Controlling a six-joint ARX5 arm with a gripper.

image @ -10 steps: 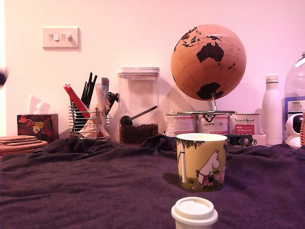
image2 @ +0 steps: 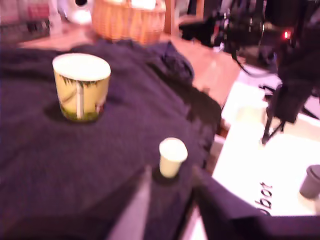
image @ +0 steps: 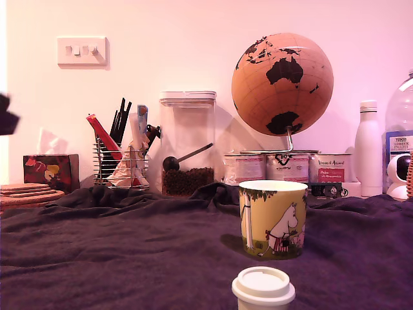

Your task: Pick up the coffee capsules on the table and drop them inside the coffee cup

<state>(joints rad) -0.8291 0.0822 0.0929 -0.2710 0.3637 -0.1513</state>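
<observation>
**Purple-draped desk, capsule not yet lifted**

Dark cloth covers the desk (image: 116,252), and the one coffee capsule (image: 263,287) I can see stands upright on it, in front of the coffee cup (image: 273,219), near it but not touching. So the pick and the drop are both left to do. Whether the cup holds anything, I can't tell. The arm (image: 5,116) is a dark blur well off from the cup. From the wrist, the jaws gape wide, empty, aimed at the capsule.
</observation>
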